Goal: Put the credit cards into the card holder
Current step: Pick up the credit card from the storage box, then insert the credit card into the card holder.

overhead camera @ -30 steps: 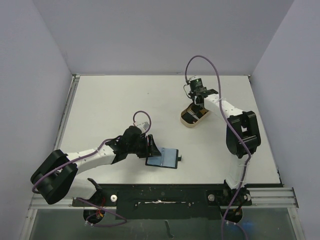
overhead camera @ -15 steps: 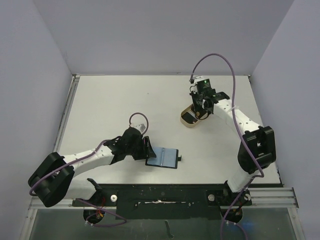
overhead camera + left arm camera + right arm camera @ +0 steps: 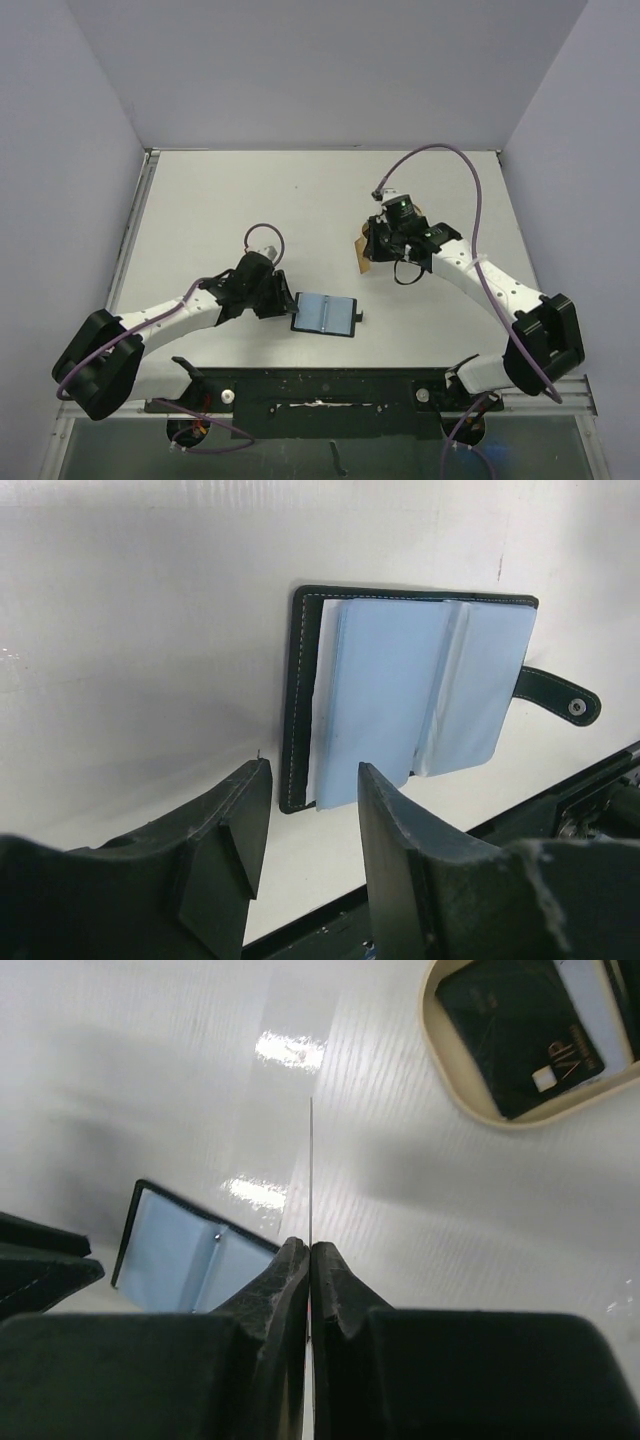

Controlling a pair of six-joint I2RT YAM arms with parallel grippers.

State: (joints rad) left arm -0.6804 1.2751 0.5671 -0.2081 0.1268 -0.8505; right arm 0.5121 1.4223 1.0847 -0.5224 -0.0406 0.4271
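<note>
Card holder (image 3: 325, 315) (image 3: 400, 690): black bifold, lying open and flat on the white table (image 3: 220, 210), toward 6 o'clock of the table's centre in the overhead view. Its pale blue inner panels face up and its strap tab (image 3: 560, 695) juts from the 3 o'clock edge. Left hand (image 3: 280, 300) (image 3: 312, 780): released and empty, fingers (image 3: 225, 850) spread, sitting at the holder's 9 o'clock side just short of its stitched edge; contact cannot be told. Right hand (image 3: 372, 250) (image 3: 311, 1245): clenched on one credit card (image 3: 311, 1160). The card is seen edge-on from the wrist as a thin line rising from between the pressed fingertips; its colour cannot be told there. This hand hangs over the table at about 1 o'clock from the holder, well apart from it. Tray (image 3: 452, 1055): beige, oval, at 1 o'clock in the right wrist view, containing a dark card (image 3: 520, 1035) with pale lettering. The holder appears at 8 o'clock in that same view.
</note>
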